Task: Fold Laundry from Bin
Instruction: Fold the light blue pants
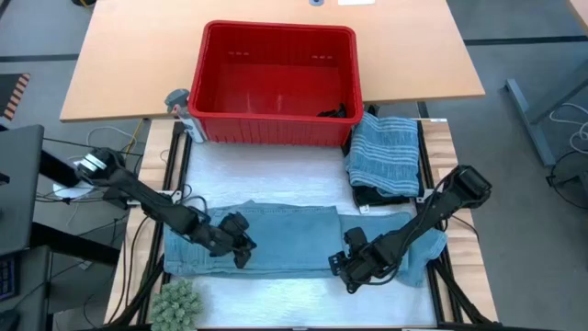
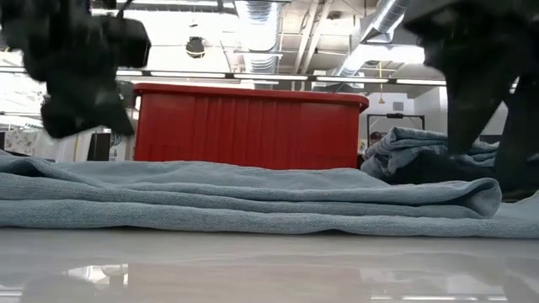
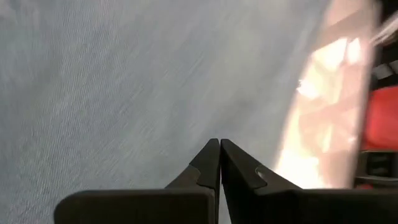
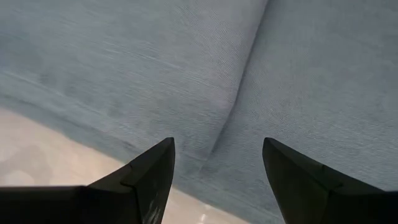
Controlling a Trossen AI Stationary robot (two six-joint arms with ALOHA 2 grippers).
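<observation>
White padding covers the counter, where a plain light blue cloth garment lies with its long axis running arm to arm. Over its left part hovers the left claw, fingers together; the right claw, fingers apart, sits at its near edge.

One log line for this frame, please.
left hand shut, over light blue garment | right hand open at its near edge | striped garment folded beside red bin
</observation>
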